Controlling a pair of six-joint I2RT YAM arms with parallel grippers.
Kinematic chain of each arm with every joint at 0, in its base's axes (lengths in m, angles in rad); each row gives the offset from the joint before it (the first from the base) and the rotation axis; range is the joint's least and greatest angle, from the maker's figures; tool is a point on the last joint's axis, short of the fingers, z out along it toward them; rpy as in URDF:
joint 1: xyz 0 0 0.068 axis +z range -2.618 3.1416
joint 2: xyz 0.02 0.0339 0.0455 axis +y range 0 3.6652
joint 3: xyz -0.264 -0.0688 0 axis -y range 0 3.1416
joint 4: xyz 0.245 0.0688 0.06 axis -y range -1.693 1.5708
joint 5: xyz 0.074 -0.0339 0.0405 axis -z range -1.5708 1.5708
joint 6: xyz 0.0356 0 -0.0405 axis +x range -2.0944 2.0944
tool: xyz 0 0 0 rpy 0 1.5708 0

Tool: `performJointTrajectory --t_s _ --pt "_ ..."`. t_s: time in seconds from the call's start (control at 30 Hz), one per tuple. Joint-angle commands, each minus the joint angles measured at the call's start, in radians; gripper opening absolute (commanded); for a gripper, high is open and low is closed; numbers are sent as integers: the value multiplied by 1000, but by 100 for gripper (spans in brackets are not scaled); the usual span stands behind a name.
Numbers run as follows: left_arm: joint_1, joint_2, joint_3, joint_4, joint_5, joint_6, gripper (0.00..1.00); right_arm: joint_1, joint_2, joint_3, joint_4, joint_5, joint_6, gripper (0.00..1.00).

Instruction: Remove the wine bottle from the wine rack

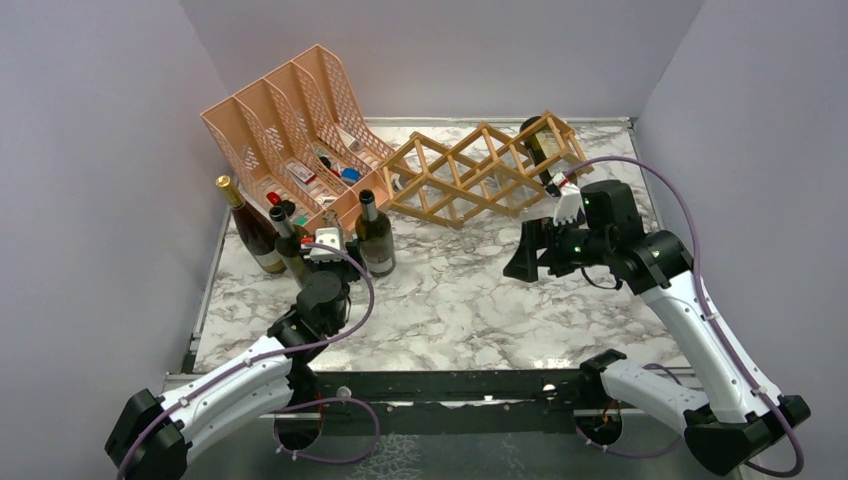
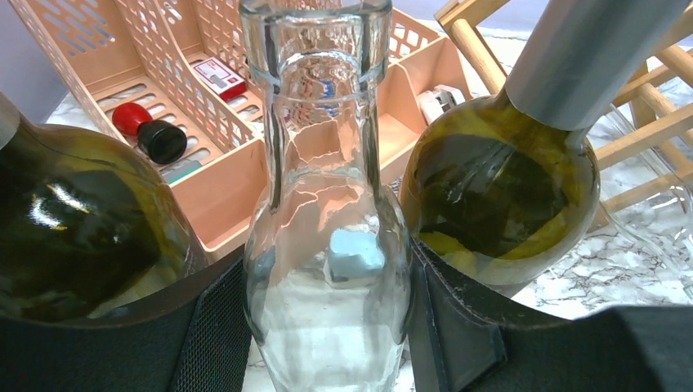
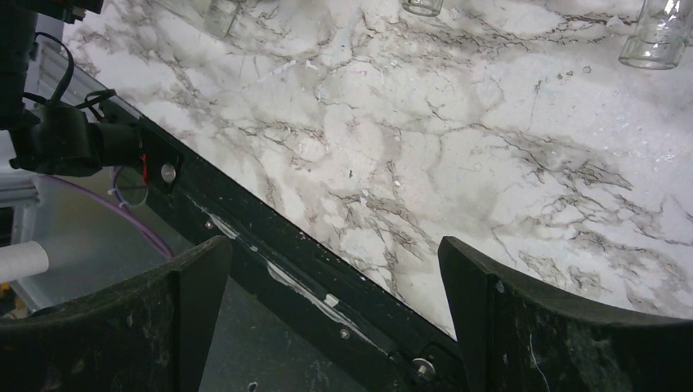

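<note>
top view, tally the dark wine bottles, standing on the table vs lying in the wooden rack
standing dark bottles: 3
dark bottle in the wine rack: 1
total: 4

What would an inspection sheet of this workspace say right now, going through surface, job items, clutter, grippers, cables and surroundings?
Surface: marble-pattern table, no spills seen.
Job's things: dark wine bottle lying in the right end of the wooden wine rack.
Clutter: pink file organiser with small items; three dark bottles and a clear bottle standing beside it.
Grippers: left gripper closed around the clear bottle; right gripper open, empty, over the table.
Cables: purple cable looping along each arm.
Surroundings: plain walls.
</note>
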Motion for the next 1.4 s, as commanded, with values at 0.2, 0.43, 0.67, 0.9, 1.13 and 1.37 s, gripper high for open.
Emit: performJointTrajectory --t_s 0.2,0.43,0.67,0.9,1.13,1.37 --pt "-20 -46 -11 -89 -61 -49 77 2 -20 -20 51 -45 -26 100" --pt "-20 -52 -5 -132 -48 -79 81 2 -39 -63 77 -57 -22 100" --pt "-20 -100 23 -205 9 -107 90 2 -33 -83 95 -67 -21 100" --pt "-20 -181 49 -251 99 -120 99 2 -24 -115 136 -66 -8 100" --pt "-20 -212 123 -374 182 -146 99 2 -11 -140 165 -76 4 100" --pt "-20 -330 166 -471 254 -174 99 2 13 -150 180 -79 11 100"
